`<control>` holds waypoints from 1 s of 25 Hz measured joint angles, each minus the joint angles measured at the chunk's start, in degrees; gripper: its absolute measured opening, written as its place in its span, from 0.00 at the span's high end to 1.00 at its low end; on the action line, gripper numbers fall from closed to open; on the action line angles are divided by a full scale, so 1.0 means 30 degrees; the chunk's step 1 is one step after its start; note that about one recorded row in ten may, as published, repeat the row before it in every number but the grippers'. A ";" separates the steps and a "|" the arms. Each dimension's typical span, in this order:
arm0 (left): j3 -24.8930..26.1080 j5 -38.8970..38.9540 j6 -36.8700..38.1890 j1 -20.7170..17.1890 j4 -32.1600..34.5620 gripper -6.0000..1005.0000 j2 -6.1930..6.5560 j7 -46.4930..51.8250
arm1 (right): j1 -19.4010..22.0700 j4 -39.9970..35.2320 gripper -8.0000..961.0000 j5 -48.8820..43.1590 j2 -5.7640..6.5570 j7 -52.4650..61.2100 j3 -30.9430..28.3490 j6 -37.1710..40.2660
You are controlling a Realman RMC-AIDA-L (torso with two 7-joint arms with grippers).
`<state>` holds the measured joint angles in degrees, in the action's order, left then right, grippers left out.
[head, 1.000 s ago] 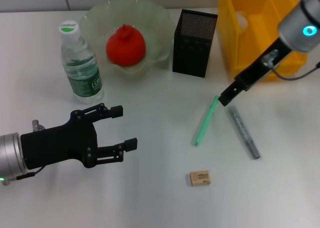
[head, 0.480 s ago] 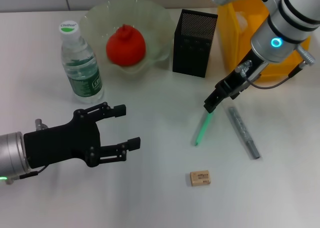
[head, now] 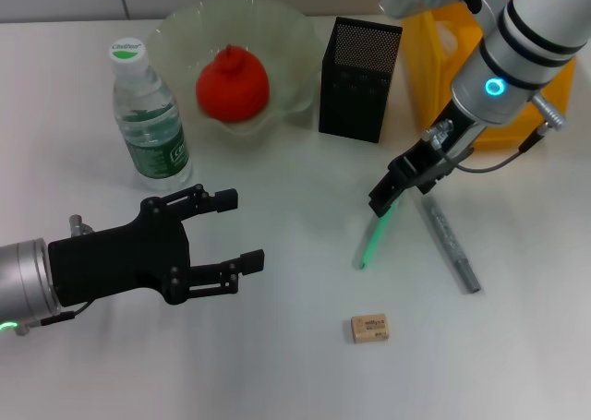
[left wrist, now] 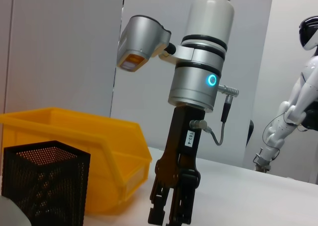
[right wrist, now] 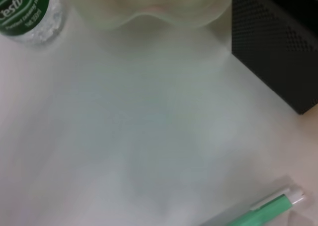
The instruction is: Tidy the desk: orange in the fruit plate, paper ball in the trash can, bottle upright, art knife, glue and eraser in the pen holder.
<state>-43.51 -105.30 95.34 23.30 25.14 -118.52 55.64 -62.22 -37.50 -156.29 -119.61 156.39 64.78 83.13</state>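
Just above the upper end of the green art knife, the right gripper hangs with its fingers spread apart, holding nothing; the knife lies flat on the desk, its long axis running from 1 o'clock to 7 o'clock, so it trails off toward 7 o'clock from the jaws; the left gripper, released and empty, sits well apart at 9 o'clock; the right is plainly nearer.
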 joint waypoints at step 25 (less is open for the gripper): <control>0.0225 0.0350 -0.0122 0.0166 -0.1852 0.15 -0.0042 -0.1958 | -0.0861 0.2639 0.21 0.0409 -0.0094 0.0570 0.1502 -0.2479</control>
<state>-42.83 -104.25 94.97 23.80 19.58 -118.65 49.76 -64.80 -29.58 -155.07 -119.90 158.10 69.28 75.69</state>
